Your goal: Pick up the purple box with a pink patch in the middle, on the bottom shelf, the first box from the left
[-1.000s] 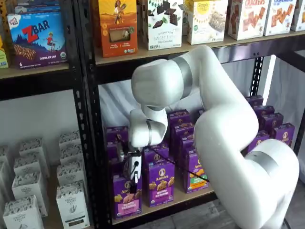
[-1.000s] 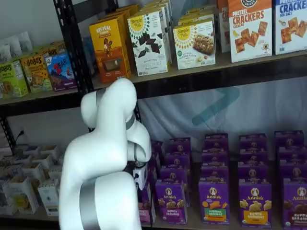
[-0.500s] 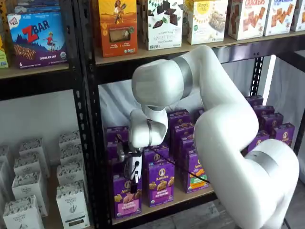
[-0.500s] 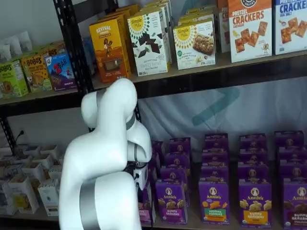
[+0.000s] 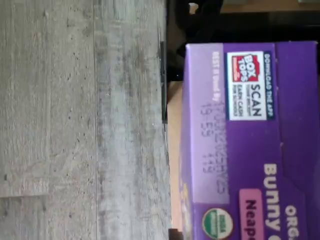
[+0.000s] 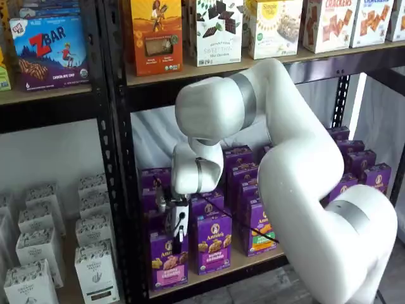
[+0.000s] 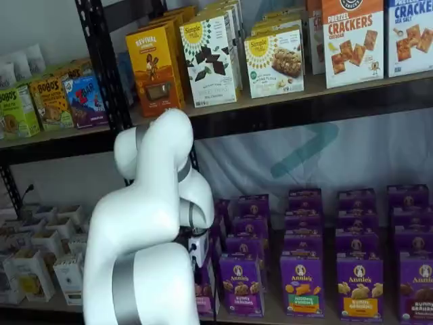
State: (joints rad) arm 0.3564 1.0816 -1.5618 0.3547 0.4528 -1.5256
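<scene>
Your arm [image 6: 297, 164] is glossy white with rounded joints and grey bands at the seams. A thin black cable [image 6: 237, 220] runs by its white-bodied gripper [image 6: 178, 239], whose fingers are black.

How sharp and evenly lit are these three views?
Wrist view: the purple box takes up most of the right half at close range, print soft but readable. Both shelf views: even indoor light, no glare; the arm hides most of that box, and the hand looks small, with dark fingers.

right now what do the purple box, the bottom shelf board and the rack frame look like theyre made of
The purple box looks like thin printed paperboard with a slight sheen: crisp folded edges and a stamped date code in the wrist view. The bottom shelf board seems to be light tan wood or pressed board, matte, with a raw edge. The rack frame looks like black painted metal, punched with rows of holes.
</scene>
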